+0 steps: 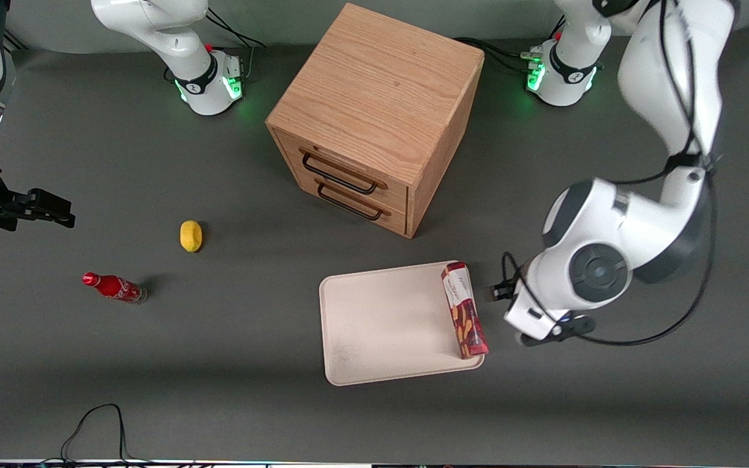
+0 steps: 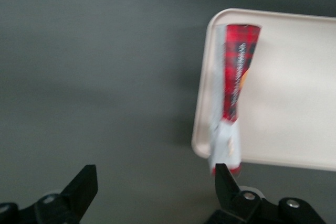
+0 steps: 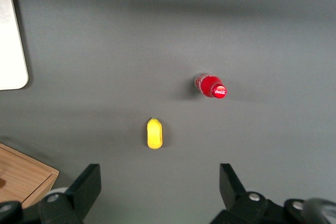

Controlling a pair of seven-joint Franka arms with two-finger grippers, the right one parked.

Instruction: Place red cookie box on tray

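the red cookie box [image 1: 463,310] stands on its narrow long side on the tray [image 1: 387,325], right along the rim nearest the hand [image 2: 152,187], its white label end toward the wooden drawer cabinet [image 1: 374,117]. in the wrist view the box [image 2: 231,98] sits just ahead of one fingertip [image 2: 223,174], and the cream tray [image 2: 283,87] spreads away from it.

the risk is plain: balanced on edge at the rim, the box could tip flat or drop off onto the grey surface [image 1: 218,364] if a finger clips it while pulling away, though the fingertips are well above it now.

the hand is spread wide and empty, well above the surface just outside the tray's edge, pointing nearly straight down beside the box with the arm rising up and away from it.
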